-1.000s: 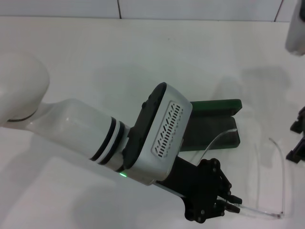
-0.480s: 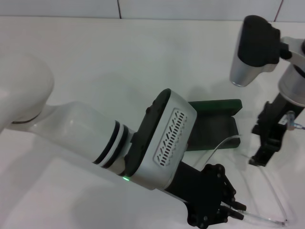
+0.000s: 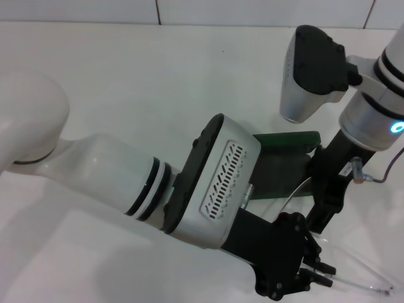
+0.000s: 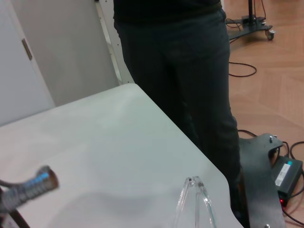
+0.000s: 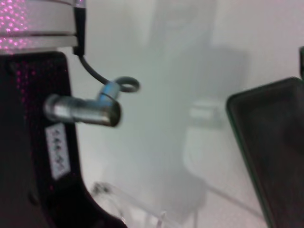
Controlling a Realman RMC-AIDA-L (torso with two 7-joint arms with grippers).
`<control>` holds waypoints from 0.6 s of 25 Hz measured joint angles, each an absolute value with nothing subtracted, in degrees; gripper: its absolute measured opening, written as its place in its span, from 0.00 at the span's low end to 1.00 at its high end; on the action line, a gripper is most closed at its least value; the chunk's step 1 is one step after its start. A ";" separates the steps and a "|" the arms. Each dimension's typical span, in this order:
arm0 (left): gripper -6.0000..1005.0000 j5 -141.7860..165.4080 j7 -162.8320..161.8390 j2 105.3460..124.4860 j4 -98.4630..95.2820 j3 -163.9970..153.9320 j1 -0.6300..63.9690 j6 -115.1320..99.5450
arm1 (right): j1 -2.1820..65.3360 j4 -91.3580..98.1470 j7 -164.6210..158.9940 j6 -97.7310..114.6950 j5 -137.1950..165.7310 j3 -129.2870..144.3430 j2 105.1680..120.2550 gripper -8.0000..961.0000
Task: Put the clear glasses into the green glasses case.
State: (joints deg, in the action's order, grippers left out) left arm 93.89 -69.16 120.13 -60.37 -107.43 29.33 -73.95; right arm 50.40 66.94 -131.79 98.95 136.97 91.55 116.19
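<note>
Below, each view is itemised in turn.

Head view, table: a white table [image 3: 126,76] fills the scene.
Head view, left arm: it reaches across from the left, and the left gripper [image 3: 325,278] sits low near the bottom edge, its fingers pressed together on a thin arm of the clear glasses [image 3: 372,287].
Head view, glasses: the clear frame runs from the pinched arm toward the right, and another thin clear arm arcs up to the front edge of the case.
Head view, case: the green glasses case [image 3: 284,161] lies open behind the left wrist, lid raised at the back, dark interior facing up, partly hidden by both arms.
Head view, right arm: it comes in from the upper right, and the right gripper [image 3: 322,218] hangs just beside the case's right end, above the glasses; whether its fingers are spread or pressed together cannot be told.

Left wrist view: a clear piece of the glasses [image 4: 194,204] stands over the table's edge, with a person's dark trousers [image 4: 190,71] and a wooden floor [image 4: 270,85] beyond.

Right wrist view: a corner of the open case [image 5: 270,147] is near a clear part of the glasses [image 5: 133,204] held above the table.
</note>
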 joint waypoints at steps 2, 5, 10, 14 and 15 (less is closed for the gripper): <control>0.06 93.29 -68.60 120.15 -60.47 -107.41 29.33 -73.92 | 50.30 66.97 -131.74 98.74 135.57 91.98 116.19 0.89; 0.06 92.22 -67.51 120.15 -60.49 -107.41 29.35 -73.88 | 50.28 66.99 -131.41 98.65 133.78 92.47 116.19 0.89; 0.06 90.89 -65.75 120.16 -60.04 -107.27 29.35 -73.53 | 50.27 67.09 -130.99 98.28 131.42 93.35 116.19 0.89; 0.06 90.63 -65.42 120.14 -59.94 -107.29 29.32 -73.58 | 50.21 66.98 -130.18 98.74 130.16 93.52 115.96 0.89; 0.06 90.56 -65.35 120.14 -59.91 -107.30 29.29 -73.55 | 50.18 66.98 -130.04 98.86 130.04 93.49 115.92 0.89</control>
State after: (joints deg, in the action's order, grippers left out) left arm 90.56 -65.35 120.14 -59.91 -107.29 29.29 -73.55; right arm 50.18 66.98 -130.04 98.86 130.04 93.49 115.92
